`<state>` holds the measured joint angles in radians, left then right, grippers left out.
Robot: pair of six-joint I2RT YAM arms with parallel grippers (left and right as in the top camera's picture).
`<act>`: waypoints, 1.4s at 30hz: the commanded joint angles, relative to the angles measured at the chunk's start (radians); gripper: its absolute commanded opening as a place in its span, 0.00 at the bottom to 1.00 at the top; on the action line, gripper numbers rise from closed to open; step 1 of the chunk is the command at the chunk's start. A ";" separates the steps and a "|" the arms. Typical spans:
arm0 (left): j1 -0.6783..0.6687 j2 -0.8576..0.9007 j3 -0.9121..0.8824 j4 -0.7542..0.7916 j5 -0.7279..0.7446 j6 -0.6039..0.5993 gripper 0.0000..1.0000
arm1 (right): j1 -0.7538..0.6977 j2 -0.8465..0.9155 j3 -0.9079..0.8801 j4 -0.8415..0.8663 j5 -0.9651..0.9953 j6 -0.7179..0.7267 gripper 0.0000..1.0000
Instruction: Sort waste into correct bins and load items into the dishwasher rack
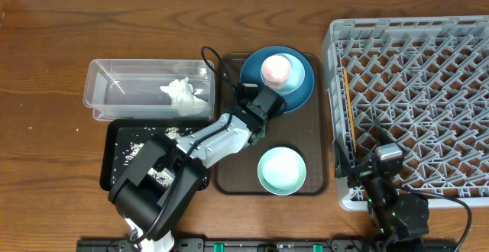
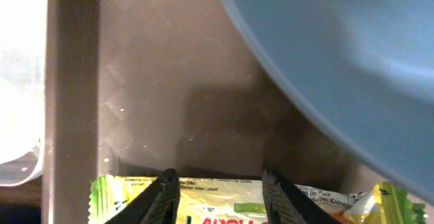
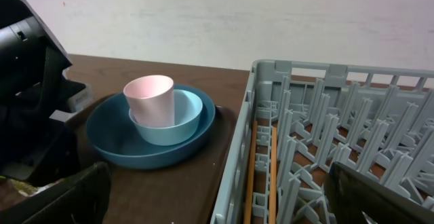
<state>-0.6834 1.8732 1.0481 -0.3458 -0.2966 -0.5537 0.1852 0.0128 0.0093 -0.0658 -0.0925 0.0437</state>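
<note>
A dark wooden tabletop (image 1: pixel 46 53) carries everything. The yellow-green snack wrapper (image 2: pixel 203 207) lies flat on the brown serving tray (image 1: pixel 237 172), just beside the rim of the dark-blue plate (image 3: pixel 112 142). The left claw (image 2: pixel 218 176) sits over the wrapper, its fingers partly spread with a tip on either side of the printed face. I cannot see a pinch on it yet.

On the plate stands the light-blue bowl (image 3: pixel 183 122) with the pink cup (image 3: pixel 149 98) upright inside it. The mint-green bowl (image 1: pixel 281 170) rests alone at the near end of the same tray.

To the left, the clear tub (image 1: pixel 114 92) holds the crumpled napkin (image 1: pixel 182 92), and the black tray (image 1: pixel 114 141) beside it is scattered with rice grains (image 1: pixel 141 137). So two kinds of waste look sorted and the wrapper seems to be the last.

The grey dishwasher rack (image 1: pixel 412 76) on the right holds none of the four dishes. The right claw (image 1: pixel 387 154) hangs at its near left corner, spread wide and holding nothing. By my reckoning the chopsticks are loaded and the four dishes are left to do.
</note>
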 commanded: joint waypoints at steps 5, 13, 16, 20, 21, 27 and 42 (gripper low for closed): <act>0.003 -0.025 -0.012 -0.125 0.029 0.018 0.33 | 0.003 -0.002 -0.004 -0.001 0.006 -0.008 0.99; 0.003 -0.164 -0.012 -0.219 0.156 0.018 0.33 | 0.003 -0.002 -0.004 -0.001 0.006 -0.008 0.99; 0.003 -0.230 -0.012 -0.238 0.156 0.018 0.33 | 0.003 -0.002 -0.004 -0.001 0.006 -0.008 0.99; 0.005 -0.333 -0.012 -0.248 0.154 0.031 0.38 | 0.003 -0.002 -0.004 -0.001 0.006 -0.008 0.99; 0.005 -0.352 -0.012 -0.244 0.146 0.052 0.39 | 0.003 -0.002 -0.004 -0.001 0.007 -0.008 0.99; 0.005 -0.374 -0.012 -0.249 0.109 0.328 0.39 | 0.003 -0.002 -0.004 -0.001 0.006 -0.008 0.99; 0.006 -0.198 -0.013 -0.161 -0.035 0.435 0.07 | 0.003 -0.002 -0.004 -0.001 0.007 -0.008 0.99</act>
<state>-0.6823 1.6325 1.0401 -0.5190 -0.2687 -0.1658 0.1852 0.0128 0.0093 -0.0662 -0.0925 0.0437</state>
